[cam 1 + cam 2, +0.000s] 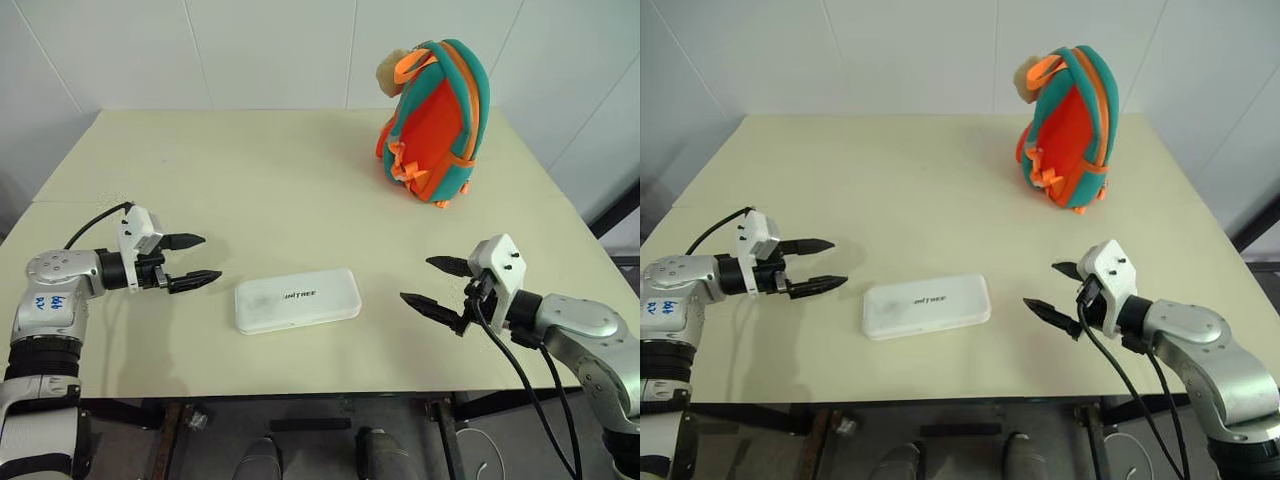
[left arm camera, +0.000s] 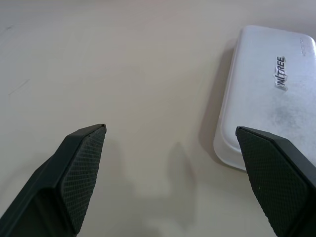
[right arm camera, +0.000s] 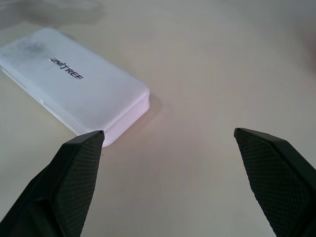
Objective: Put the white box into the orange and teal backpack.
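Head views take in the backpack [image 1: 435,118] upright at the far right of the bench [image 1: 250,180], well apart from the box [image 1: 297,299] lying flat near the front edge. Wrist views bring out its lettering. Left pincer [image 1: 192,262] and right pincer [image 1: 434,283] both spread wide, flanking the box, pointing inward, clear of it.

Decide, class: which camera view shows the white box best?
The left eye view: the whole white box lies flat on the table. The right eye view matches it. The left wrist view crops it; the right wrist view shows most of it, with the lettering.
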{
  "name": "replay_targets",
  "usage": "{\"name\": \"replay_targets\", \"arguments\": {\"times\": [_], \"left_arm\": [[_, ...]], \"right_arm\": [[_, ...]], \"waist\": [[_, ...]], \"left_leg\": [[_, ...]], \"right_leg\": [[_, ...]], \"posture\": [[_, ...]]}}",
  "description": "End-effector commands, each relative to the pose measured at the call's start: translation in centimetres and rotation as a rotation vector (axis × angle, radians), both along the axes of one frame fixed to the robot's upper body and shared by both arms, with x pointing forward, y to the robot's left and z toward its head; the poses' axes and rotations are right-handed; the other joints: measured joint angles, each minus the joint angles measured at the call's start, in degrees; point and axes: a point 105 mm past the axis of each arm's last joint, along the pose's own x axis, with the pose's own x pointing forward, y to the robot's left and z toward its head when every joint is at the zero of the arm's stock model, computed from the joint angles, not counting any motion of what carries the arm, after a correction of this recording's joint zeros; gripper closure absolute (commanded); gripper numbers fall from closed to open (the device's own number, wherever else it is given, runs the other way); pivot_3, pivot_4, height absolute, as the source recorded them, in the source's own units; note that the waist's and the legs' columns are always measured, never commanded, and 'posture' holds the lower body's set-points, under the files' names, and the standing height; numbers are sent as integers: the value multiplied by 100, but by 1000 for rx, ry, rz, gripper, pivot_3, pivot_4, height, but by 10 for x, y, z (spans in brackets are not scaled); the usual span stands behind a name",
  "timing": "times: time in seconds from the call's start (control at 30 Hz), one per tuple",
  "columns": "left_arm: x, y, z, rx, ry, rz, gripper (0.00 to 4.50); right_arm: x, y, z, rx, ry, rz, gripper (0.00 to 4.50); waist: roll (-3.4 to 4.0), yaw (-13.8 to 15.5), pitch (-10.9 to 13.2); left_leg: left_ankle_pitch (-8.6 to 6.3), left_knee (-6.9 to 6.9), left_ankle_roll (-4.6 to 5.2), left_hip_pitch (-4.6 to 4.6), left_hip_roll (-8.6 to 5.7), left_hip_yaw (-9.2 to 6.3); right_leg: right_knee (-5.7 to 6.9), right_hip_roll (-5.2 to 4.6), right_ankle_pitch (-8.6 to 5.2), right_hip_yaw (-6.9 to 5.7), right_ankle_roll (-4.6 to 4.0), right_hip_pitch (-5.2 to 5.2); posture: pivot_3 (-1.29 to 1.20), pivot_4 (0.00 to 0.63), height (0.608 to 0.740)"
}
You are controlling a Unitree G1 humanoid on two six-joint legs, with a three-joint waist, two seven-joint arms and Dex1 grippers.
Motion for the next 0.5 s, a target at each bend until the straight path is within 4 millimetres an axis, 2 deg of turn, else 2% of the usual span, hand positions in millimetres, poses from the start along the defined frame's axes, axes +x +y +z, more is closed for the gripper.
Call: {"name": "replay_targets", "arguments": {"times": [0.03, 0.33, 0.5], "left_arm": [[5, -3, 16, -4, -48, -10, 0], [6, -11, 14, -28, -40, -43, 0], [6, -1, 17, -18, -66, 36, 0]], "right_arm": [[-5, 2, 11, 14, -46, -5, 47], [5, 7, 15, 26, -57, -23, 47], [10, 16, 13, 27, -33, -3, 47]], "waist": [[0, 2, 0], [0, -16, 0], [0, -9, 0]], "left_leg": [[0, 2, 0, 0, 0, 0], [0, 11, 0, 0, 0, 0], [0, 11, 0, 0, 0, 0]], "right_leg": [[0, 0, 0, 0, 0, 0], [2, 1, 0, 2, 0, 2], [2, 1, 0, 2, 0, 3]], "posture": [[0, 150, 740], [0, 150, 740], [0, 150, 740]]}}
